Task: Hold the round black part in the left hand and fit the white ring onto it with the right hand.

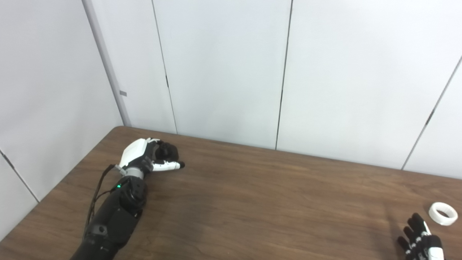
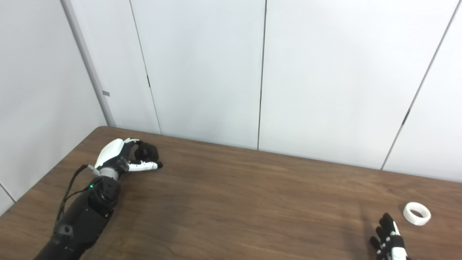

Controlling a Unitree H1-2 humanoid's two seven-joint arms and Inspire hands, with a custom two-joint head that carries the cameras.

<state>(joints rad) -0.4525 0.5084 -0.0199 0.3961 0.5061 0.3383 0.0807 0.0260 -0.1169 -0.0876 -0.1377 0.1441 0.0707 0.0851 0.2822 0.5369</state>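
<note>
- Tabletop (image 1: 252, 202): brown wood grain, running back to white wall panels (image 1: 223, 68); you see both arms coming in from the bottom edge.
- Your left hand (image 1: 144, 155) sits at the far left of the tabletop, near the back corner. Its fingers (image 1: 166, 151) are curled in around a dark lump, and the thumb lies stretched out below them, pointing right.
- That dark lump looks like the round black part (image 1: 168, 150), held inside the curled fingers of the left hand. Its shape is mostly hidden by the fingers, so you cannot confirm more than a rounded black form.
- Green indicator light shows on the left wrist; a thin cable runs along the forearm.
- White ring (image 1: 443, 213) lies flat on the tabletop at the far right, hole facing up, well apart from the left hand.
- Your right hand (image 1: 420, 240) is at the bottom right corner, partly cut off by the picture edge. Its fingers are spread and point up and to the left, past the left side of the white ring, near it but not touching; they hold nothing.
</note>
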